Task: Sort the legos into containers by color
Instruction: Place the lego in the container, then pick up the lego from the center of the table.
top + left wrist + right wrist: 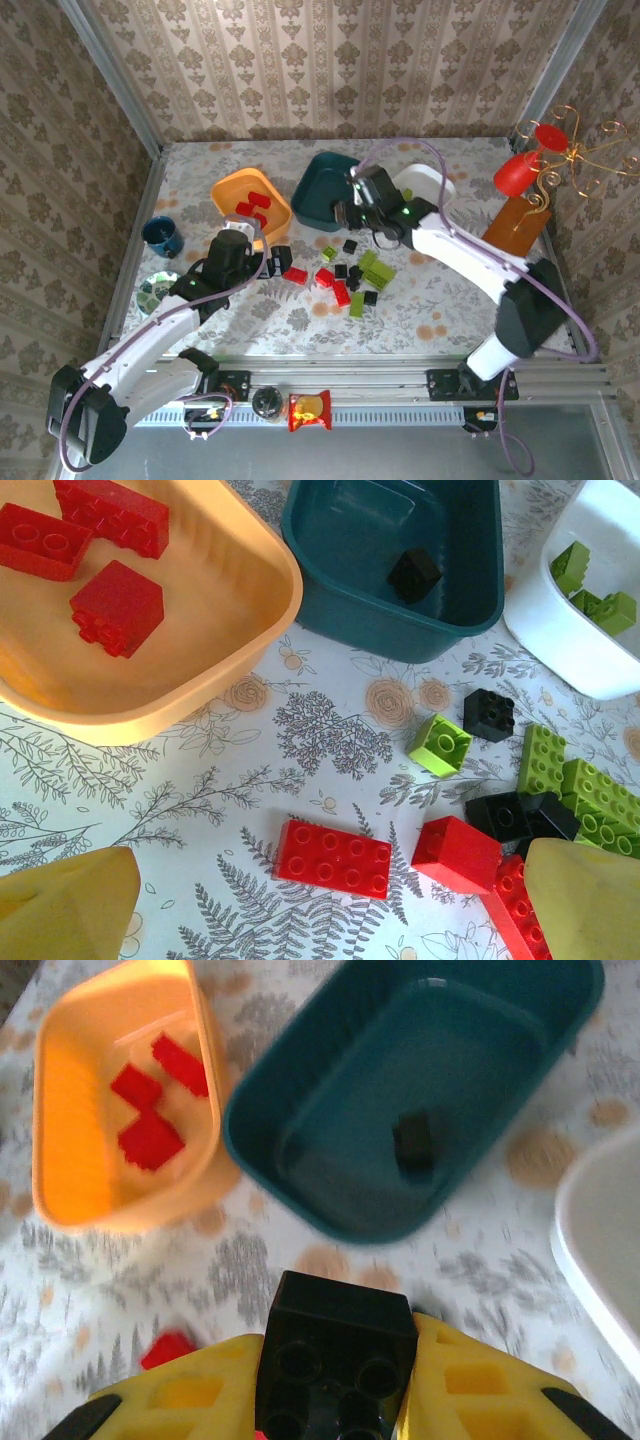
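Over the counter (480, 1250), with the teal bin (300, 1175) at twelve o'clock in its wrist view, the right tool (335, 1390) clenches a black lego (335, 1345), best carried past the near rim and released low beside the black brick (413, 1142) inside, while the left tool (330, 910) hangs released.

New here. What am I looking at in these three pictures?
Two robot arms, left and right, bolted at the near edge of the table, are sorting toy bricks by colour. The wide picture looks down from behind them; the other two come from a camera on each wrist, so the yellow shapes at the bottom are that arm's own fingers. On it stand an orange bin with red bricks, a teal bin with one black brick, and a white bin with green bricks; loose bricks lie in front. The left gripper hangs open over the loose bricks, holding nothing. The right gripper is shut on a second black brick, close to the teal bin.
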Available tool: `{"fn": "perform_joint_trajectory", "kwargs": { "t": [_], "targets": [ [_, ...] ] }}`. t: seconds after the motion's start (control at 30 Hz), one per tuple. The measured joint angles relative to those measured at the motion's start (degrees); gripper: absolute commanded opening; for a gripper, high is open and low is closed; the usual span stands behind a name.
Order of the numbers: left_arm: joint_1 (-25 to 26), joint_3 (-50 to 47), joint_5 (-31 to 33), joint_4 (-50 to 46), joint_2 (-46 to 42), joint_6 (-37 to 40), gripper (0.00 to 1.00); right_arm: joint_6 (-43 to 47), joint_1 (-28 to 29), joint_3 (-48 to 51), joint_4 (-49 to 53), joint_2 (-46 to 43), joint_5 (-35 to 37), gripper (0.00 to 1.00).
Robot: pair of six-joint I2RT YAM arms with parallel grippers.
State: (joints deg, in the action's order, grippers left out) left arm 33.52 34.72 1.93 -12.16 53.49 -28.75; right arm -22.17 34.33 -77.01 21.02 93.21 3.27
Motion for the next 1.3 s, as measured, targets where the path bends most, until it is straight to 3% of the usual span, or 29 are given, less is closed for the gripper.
{"fn": "perform_joint_trajectory", "kwargs": {
  "t": [0.33,0.43,0.5,0.57,0.83,1.03,1.3],
  "targets": [
    [0.70,-0.04,-0.02,-2.60,-1.90,0.00,1.00,1.49,-2.25,-22.95,0.72,25.42,-0.98,0.27],
    [0.72,-0.02,-0.02,-2.93,-1.84,0.00,1.00,1.51,-2.29,-27.04,2.54,29.94,-1.27,0.39],
    [0.87,-0.02,-0.04,-3.28,-1.73,0.00,1.00,1.46,-2.29,-29.90,4.02,32.28,-1.49,0.57],
    [0.92,-0.04,-0.26,-3.69,-1.57,0.00,1.00,1.53,-2.29,-31.95,5.22,33.42,-1.73,0.65],
    [0.92,-0.02,-1.38,-4.52,0.00,0.44,1.00,2.03,-2.29,-32.39,6.14,31.58,-2.08,0.71],
    [1.36,0.90,-2.78,-5.07,3.28,2.25,1.00,0.90,-2.29,-20.48,3.80,19.61,-2.45,0.71],
    [5.86,4.44,-2.80,-5.84,18.32,5.27,0.99,-1.57,-2.29,-3.69,-0.81,5.40,-2.64,0.72]
  ]
}}
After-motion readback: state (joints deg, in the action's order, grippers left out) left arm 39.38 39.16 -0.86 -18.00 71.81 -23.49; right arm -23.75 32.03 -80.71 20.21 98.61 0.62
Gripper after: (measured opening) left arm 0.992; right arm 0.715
